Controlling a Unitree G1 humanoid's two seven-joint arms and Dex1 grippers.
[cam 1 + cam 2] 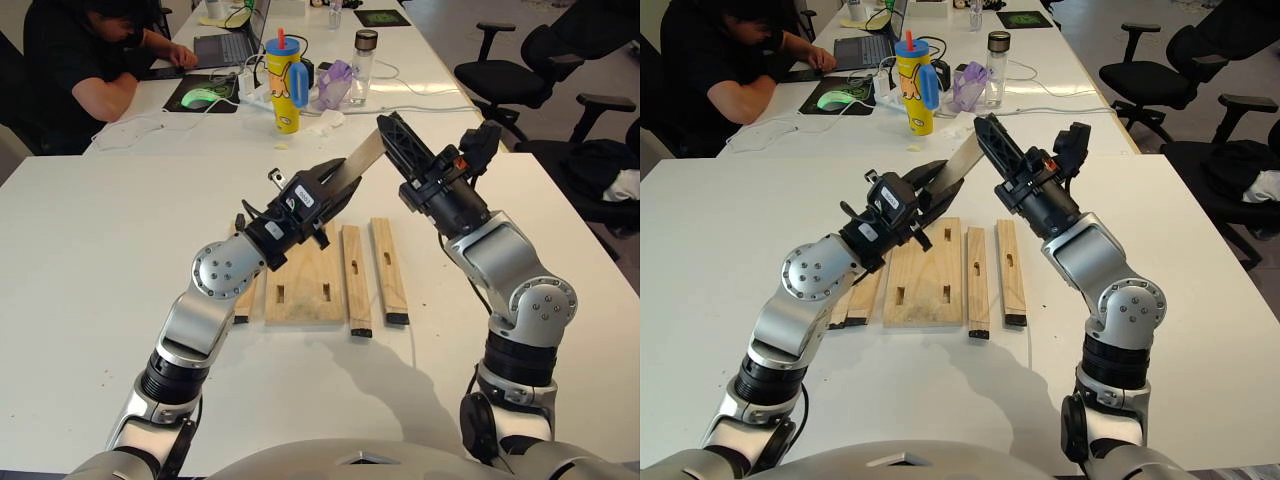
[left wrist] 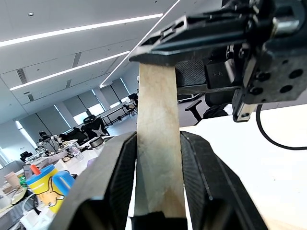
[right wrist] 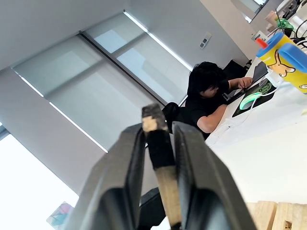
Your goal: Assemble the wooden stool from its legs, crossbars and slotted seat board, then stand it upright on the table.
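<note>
The left gripper (image 1: 335, 180) pinches the low end of a wooden stick (image 1: 362, 158). The right gripper (image 1: 386, 126) pinches its top end. The stick hangs over the wide board (image 1: 300, 290) lying on the table (image 1: 100, 250). I think one gripper should let go slowly, so the stick does not twist.

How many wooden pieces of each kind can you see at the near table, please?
Wide slotted board: 1
Flat narrow slats right of it: 2
Raised slat, held by left gripper and right gripper: 1
Partly hidden piece under the left arm: at least 1
Total: at least 5
</note>
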